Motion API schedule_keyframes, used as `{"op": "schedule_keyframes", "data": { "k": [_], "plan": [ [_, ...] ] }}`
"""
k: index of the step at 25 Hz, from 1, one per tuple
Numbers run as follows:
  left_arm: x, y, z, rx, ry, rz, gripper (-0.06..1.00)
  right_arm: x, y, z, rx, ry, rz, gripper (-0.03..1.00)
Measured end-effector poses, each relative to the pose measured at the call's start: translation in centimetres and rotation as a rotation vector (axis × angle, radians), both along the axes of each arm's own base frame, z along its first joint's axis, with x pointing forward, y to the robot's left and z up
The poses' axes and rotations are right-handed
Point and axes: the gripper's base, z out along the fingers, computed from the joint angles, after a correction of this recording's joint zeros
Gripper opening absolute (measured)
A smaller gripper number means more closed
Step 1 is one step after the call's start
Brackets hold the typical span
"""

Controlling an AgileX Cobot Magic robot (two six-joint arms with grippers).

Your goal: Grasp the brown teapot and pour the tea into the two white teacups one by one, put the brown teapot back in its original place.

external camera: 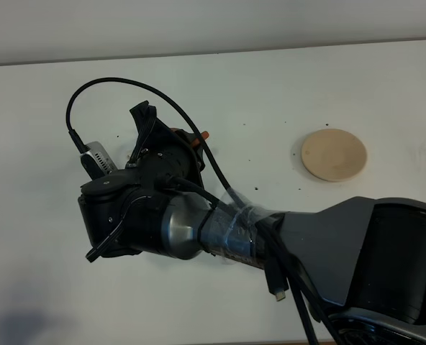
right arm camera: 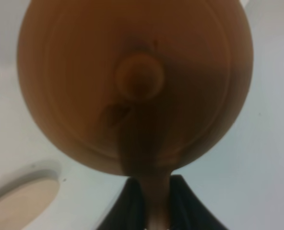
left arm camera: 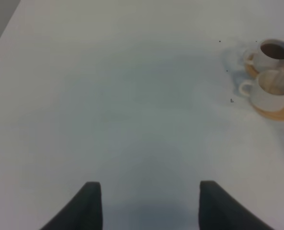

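- The fingers [right arm camera: 185, 206] of the right gripper [right arm camera: 156, 203] are pinched tight on the straight handle of the brown teapot [right arm camera: 132, 86]. The pot hangs just in front of them with its knobbed lid facing the wrist camera.
- From above, the right arm reaches across to the left half of the table [external camera: 270, 86] and covers both pot and cups, so we cannot read the spout's tilt.
- The left gripper [left arm camera: 149, 206] has its jaws partly open, grips nothing and hovers over bare table, well apart from the cups.
- The farther cup [left arm camera: 272, 51] holds dark tea [left arm camera: 275, 50]. The nearer cup [left arm camera: 271, 91], just beside it, shows a pale inside. Both sit on orange coasters [left arm camera: 281, 112].
- We judge the first pour done and the second cup in hand.
- Next, we would set the spout over the nearer cup, tip slowly, then level the pot before any drip falls.
- The pale wooden disc [external camera: 334, 154] lies empty on the right, well apart. The pot must travel there upright and land centred before the grip opens.
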Motion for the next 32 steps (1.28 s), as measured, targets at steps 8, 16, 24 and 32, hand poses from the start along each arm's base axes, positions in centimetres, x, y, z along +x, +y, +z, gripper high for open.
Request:
{"op": "schedule_keyframes", "data": {
  "k": [8, 16, 24, 32],
  "plan": [
    [0.00, 0.00, 0.00, -0.002, 0.000, 0.001, 0.45, 0.02, 0.10, 0.15, -0.011, -0.023, 0.014, 0.09],
    [0.00, 0.00, 0.00, -0.002, 0.000, 0.001, 0.45, 0.09, 0.24, 0.46, -0.058, -0.059, 0.057, 0.09],
    [0.00, 0.00, 0.00, -0.001, 0.000, 0.001, 0.45, 0.14, 0.26, 0.54, -0.102, -0.064, 0.086, 0.09],
    [0.00, 0.00, 0.00, -0.001, 0.000, 0.001, 0.45, 0.24, 0.31, 0.72, -0.150, -0.082, 0.119, 0.09]
  ]
}}
